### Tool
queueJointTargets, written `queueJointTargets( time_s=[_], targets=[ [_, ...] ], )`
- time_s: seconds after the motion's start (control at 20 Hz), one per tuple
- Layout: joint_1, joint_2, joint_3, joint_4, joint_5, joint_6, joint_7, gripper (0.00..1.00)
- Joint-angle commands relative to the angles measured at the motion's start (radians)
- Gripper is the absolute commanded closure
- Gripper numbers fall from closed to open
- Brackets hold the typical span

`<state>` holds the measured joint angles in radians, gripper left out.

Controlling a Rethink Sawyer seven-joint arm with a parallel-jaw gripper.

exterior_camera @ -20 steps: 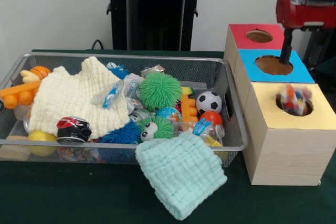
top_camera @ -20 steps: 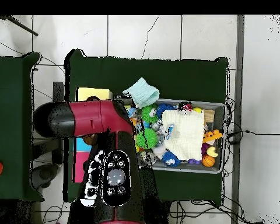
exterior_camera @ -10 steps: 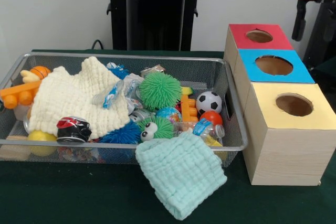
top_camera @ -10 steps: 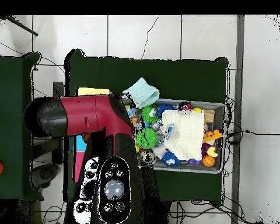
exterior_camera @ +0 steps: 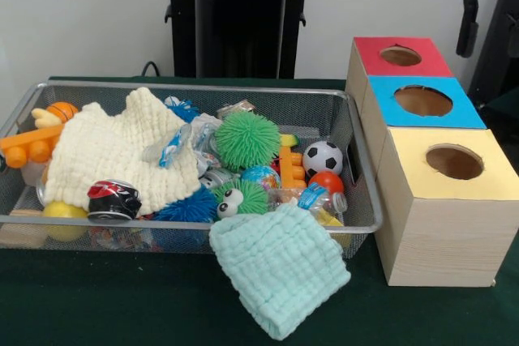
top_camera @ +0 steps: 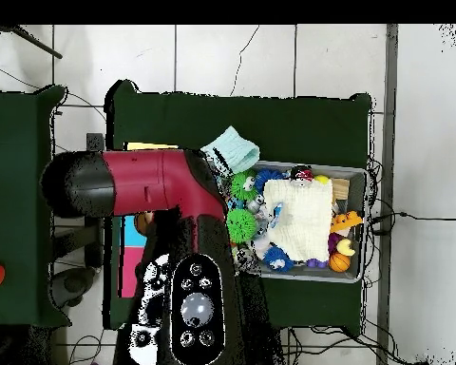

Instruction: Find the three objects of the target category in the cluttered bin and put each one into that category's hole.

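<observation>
A wire bin (exterior_camera: 162,220) holds a heap of toys. In it I see two green spiky balls (exterior_camera: 246,139), a blue spiky ball (exterior_camera: 188,207), a small soccer ball (exterior_camera: 323,157), an orange ball (exterior_camera: 328,181), a crushed can (exterior_camera: 113,199) and crinkled plastic bottles (exterior_camera: 312,198). A cream cloth (exterior_camera: 113,151) covers the left half. Right of the bin stand three boxes with round holes: red (exterior_camera: 369,54), blue (exterior_camera: 466,111) and yellow (exterior_camera: 430,188). My gripper (exterior_camera: 467,26) hangs at the top right edge, above and behind the boxes. In the overhead view the red arm (top_camera: 146,185) hides it.
A mint cloth (exterior_camera: 280,269) hangs over the bin's front rim onto the green table (exterior_camera: 122,297). Orange bricks (exterior_camera: 28,145) and a lemon (exterior_camera: 63,212) lie at the bin's left end. From above, the arm covers most of the boxes.
A second ago a colourful object was dropping into the yellow box's hole with the gripper low over the blue box. The gripper has since risen to the top right and the hole looks empty.
</observation>
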<state>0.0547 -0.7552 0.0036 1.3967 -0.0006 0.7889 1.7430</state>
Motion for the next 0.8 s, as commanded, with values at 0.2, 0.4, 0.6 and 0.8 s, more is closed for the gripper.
queueJointTargets(
  time_s=[0.2, 0.4, 0.6, 0.8],
  targets=[
    [-0.206, 0.035, 0.183, 0.142, -0.013, -0.076, -0.156, 0.0],
    [-0.277, 0.021, 0.227, 0.191, -0.049, -0.1, -0.196, 0.0],
    [-0.347, 0.005, 0.283, 0.253, -0.081, -0.147, -0.215, 0.0],
    [-0.403, 0.011, 0.34, 0.297, -0.127, -0.216, -0.216, 0.0]
  ],
)
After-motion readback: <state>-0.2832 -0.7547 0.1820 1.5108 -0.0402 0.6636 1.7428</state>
